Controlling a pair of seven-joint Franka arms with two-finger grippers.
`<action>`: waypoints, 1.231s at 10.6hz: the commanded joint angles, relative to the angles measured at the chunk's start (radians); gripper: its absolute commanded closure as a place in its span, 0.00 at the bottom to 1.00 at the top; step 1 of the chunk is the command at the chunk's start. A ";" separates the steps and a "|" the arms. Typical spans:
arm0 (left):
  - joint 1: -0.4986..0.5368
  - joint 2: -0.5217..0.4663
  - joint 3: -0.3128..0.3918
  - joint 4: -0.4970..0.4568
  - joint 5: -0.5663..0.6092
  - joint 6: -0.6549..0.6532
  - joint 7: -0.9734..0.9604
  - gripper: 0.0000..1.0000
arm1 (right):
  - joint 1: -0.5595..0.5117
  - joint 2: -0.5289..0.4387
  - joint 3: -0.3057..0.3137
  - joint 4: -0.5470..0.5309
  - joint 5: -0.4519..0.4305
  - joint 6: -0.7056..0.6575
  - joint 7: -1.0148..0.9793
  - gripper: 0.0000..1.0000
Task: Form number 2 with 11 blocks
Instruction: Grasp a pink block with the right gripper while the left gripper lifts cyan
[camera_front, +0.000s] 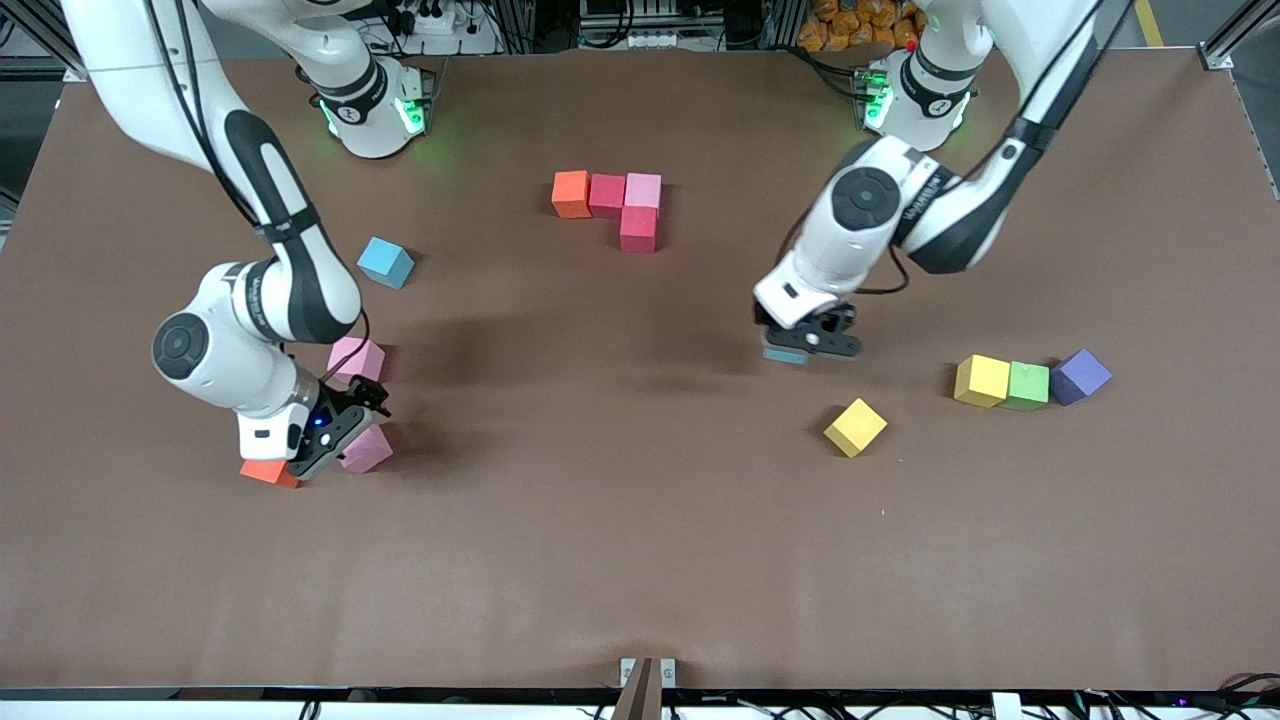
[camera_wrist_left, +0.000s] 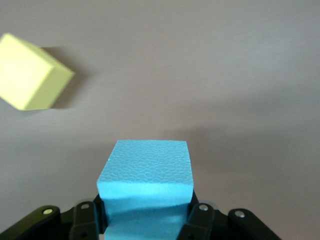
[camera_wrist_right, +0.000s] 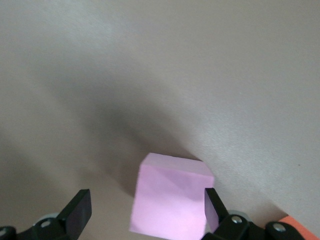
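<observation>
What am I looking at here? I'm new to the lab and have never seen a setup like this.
Two white robot arms stand at a brown table. One picture looks down from a high camera facing them; the other two come from cameras on each arm's wrist.

Loose foam cubes lie about, and four joined ones, orange, red, pink and red, start a digit 2.

The left end effector is shut on a light blue cube; a yellow cube lies nearby, with a yellow, a green and a purple cube toward that arm's end.

The right end effector is open above a pink cube, an orange cube beside it. Another pink cube and another light blue cube lie nearer the bases.
</observation>
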 joint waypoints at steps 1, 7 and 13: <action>-0.090 0.046 0.009 0.099 -0.027 -0.027 -0.066 1.00 | -0.030 0.048 0.016 0.044 0.064 0.009 -0.038 0.00; -0.498 0.175 0.314 0.337 -0.106 -0.145 -0.147 1.00 | -0.027 0.068 0.013 0.029 0.190 0.009 -0.051 0.00; -0.633 0.304 0.394 0.451 -0.120 -0.148 -0.160 1.00 | -0.028 0.066 0.013 0.013 0.190 0.038 -0.099 0.02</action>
